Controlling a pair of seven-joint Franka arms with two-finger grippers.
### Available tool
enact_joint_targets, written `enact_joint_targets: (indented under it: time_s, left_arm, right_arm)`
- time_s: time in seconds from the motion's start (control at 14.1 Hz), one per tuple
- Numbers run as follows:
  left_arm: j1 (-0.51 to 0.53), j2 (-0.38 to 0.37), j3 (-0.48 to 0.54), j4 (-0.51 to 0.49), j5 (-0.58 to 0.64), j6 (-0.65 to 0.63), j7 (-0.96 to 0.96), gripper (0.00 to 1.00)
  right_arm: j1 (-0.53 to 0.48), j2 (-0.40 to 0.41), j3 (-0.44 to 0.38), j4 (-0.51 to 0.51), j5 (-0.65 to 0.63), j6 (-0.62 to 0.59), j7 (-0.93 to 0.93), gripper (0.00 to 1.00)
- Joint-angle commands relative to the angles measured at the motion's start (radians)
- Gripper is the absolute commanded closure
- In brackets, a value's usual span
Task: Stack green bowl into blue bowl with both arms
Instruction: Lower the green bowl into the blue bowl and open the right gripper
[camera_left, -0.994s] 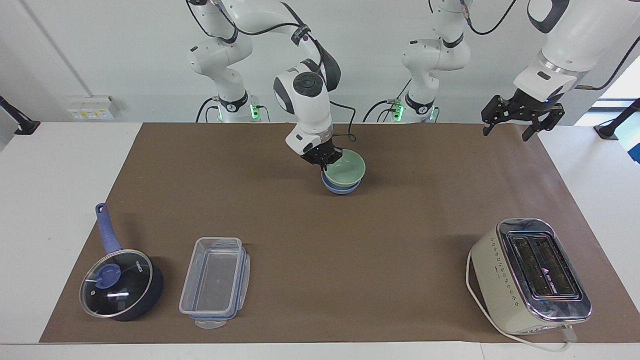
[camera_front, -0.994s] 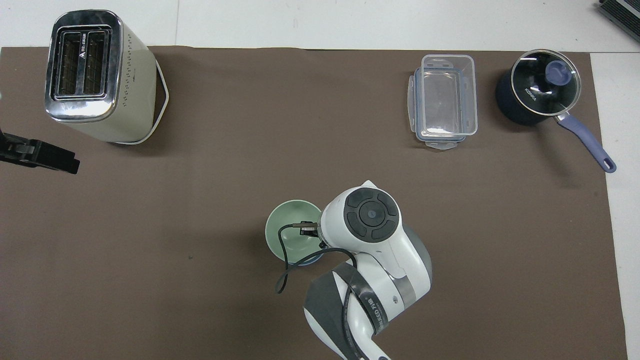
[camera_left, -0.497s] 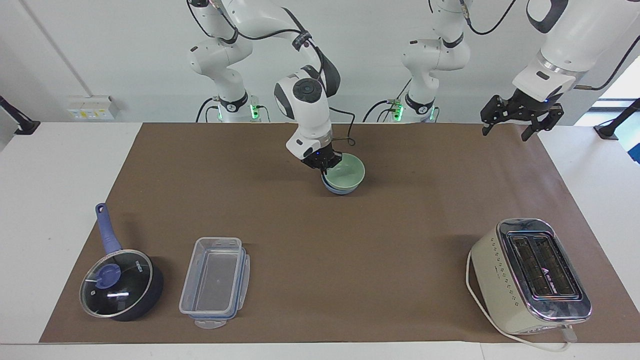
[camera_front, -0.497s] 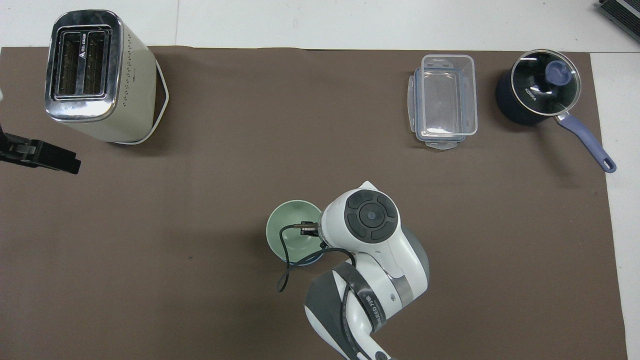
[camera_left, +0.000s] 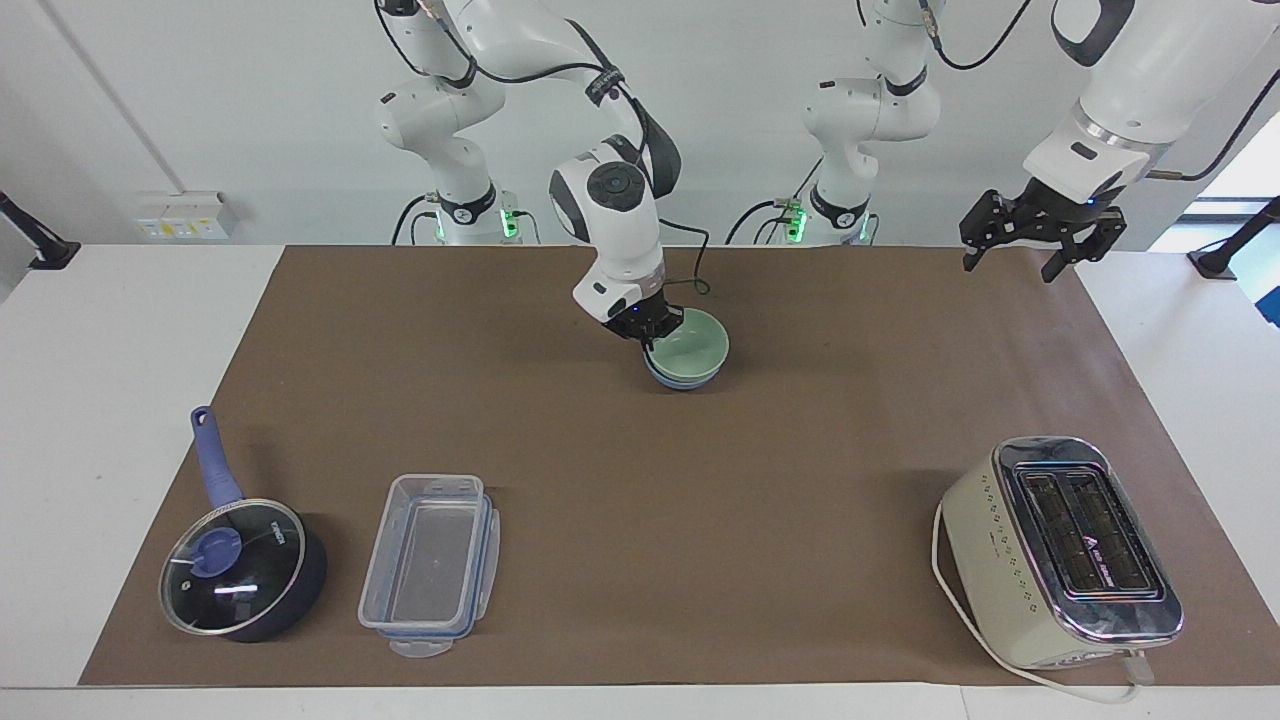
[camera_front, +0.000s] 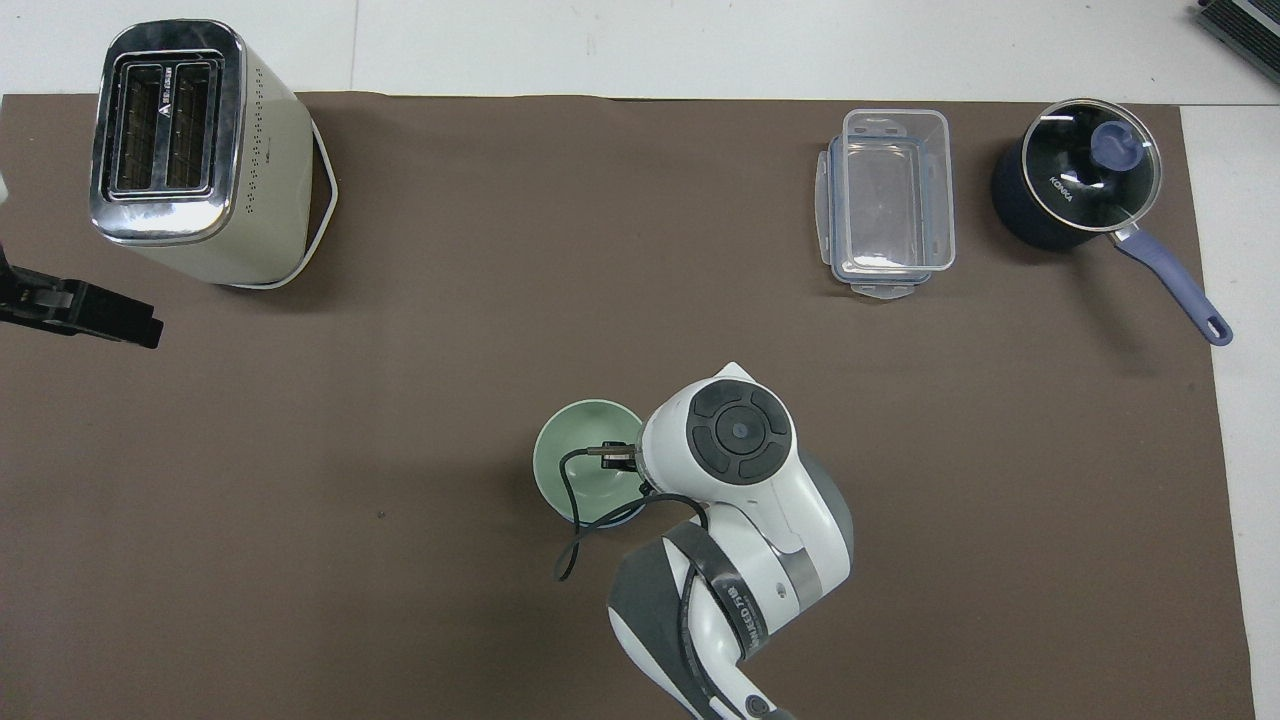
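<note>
Right claw (camera_left: 655, 334) clamped on green bowl (camera_left: 692, 346), blue bowl (camera_left: 668, 380) mostly hidden beneath.

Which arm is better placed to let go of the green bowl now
Right. Its end effector is shut on the green bowl, which is being lowered into the blue bowl. The left end effector waits, open, above the table's edge.
</note>
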Motion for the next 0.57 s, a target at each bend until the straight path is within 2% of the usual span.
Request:
enact_joint_targets:
  time_s: [0.0,0.5]
  left_arm:
    - [0.000,-0.022,-0.003,-0.021,0.004,0.001,-0.005,0.00]
    - [-0.001,-0.022,-0.003,-0.022,0.004,0.001,-0.006,0.00]
  right_arm:
    - [-0.002,-0.020,0.010,-0.030,0.037,0.004,-0.039,1.00]
    - [-0.011,-0.032,0.008,-0.066,0.039,0.017,-0.093,1.00]
